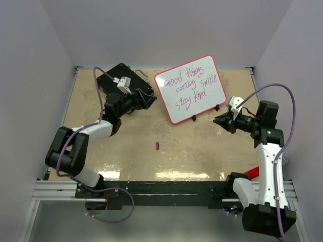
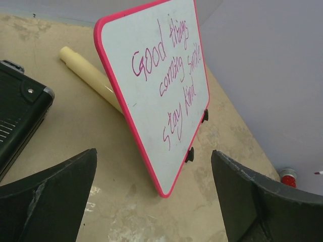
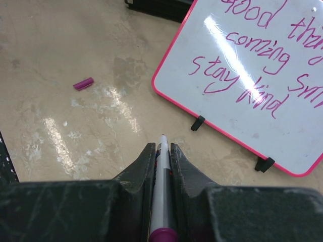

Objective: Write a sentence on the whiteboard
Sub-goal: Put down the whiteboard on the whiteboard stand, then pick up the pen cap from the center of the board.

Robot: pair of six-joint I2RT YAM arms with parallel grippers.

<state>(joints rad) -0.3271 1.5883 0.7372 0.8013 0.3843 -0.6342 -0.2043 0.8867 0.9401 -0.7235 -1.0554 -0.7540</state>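
Pink-purple sentence fills the propped whiteboard (three lines). Left fingers stand wide apart; right fingers pinch a marker, tip near the whiteboard's feet.

The jaws of the left gripper are spread wide. The right gripper is clamped on a marker, whose tip protrudes ahead of the fingertips.
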